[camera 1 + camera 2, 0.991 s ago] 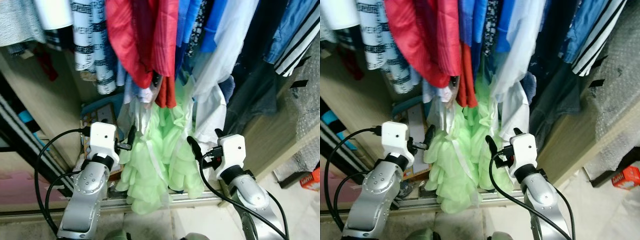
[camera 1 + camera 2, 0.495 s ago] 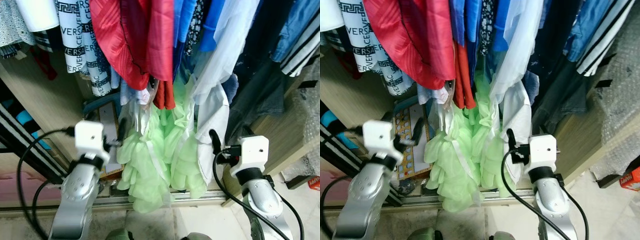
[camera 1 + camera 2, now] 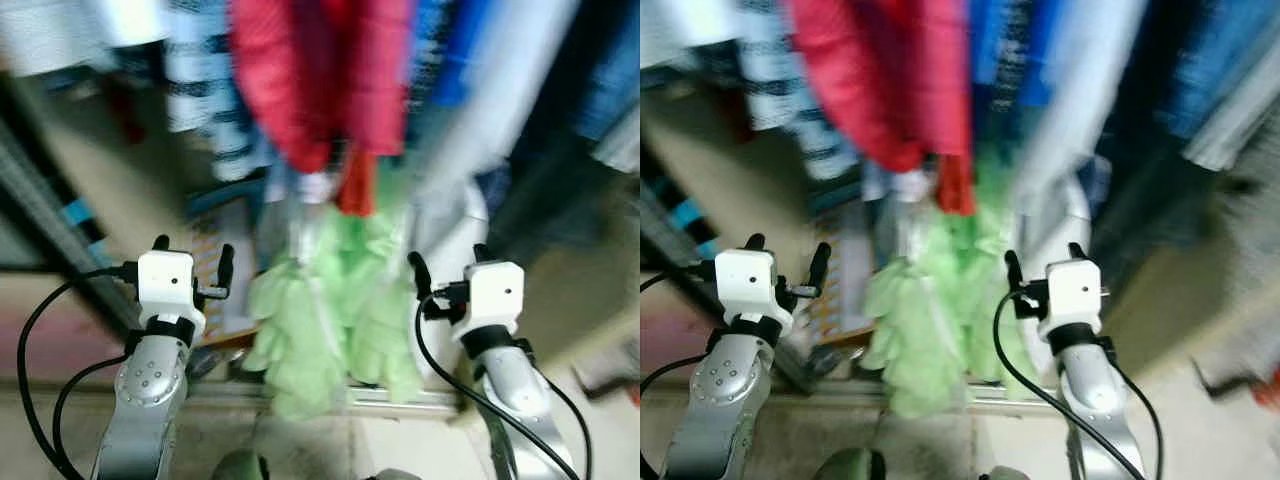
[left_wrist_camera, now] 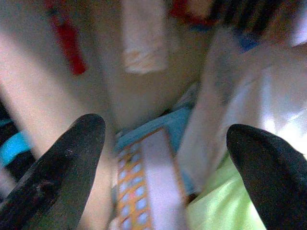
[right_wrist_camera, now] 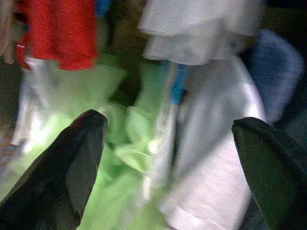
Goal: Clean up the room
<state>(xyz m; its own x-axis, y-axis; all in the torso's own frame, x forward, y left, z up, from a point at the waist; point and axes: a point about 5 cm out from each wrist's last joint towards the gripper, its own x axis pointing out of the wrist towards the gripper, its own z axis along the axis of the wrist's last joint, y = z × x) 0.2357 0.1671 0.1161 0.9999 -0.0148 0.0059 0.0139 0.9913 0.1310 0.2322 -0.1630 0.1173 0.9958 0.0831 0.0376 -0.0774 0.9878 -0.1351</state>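
A: What does the head camera take in?

B: A blurred open wardrobe. Hanging clothes crowd the top: 1 red garment (image 3: 320,90) near the middle, 1 black-and-white patterned piece (image 3: 215,100) on its left, blue items (image 3: 445,50) and 1 pale white garment (image 3: 500,110) on its right. Below the red one hangs 1 ruffled light-green garment (image 3: 325,320), reaching down to the wardrobe's floor track (image 3: 400,400).

A: How many arms are there, and where?

B: 2 silver arms, both raised in front of the clothes. The left gripper (image 3: 190,262) sits left of the green garment, apart from it. The right gripper (image 3: 447,268) sits at the green garment's right edge, in front of the white cloth; whether it touches is unclear.

A: Are the fingers spread?

B: Yes. In each wrist view the 2 black fingers stand wide apart with nothing between them. The left gripper (image 4: 163,158) faces 1 flat board with a blue-and-orange grid (image 4: 144,191) leaning inside the wardrobe. The right gripper (image 5: 168,158) faces green ruffles (image 5: 120,153) and white fabric (image 5: 216,158).

A: Anything else?

B: Black cables loop from both wrists.
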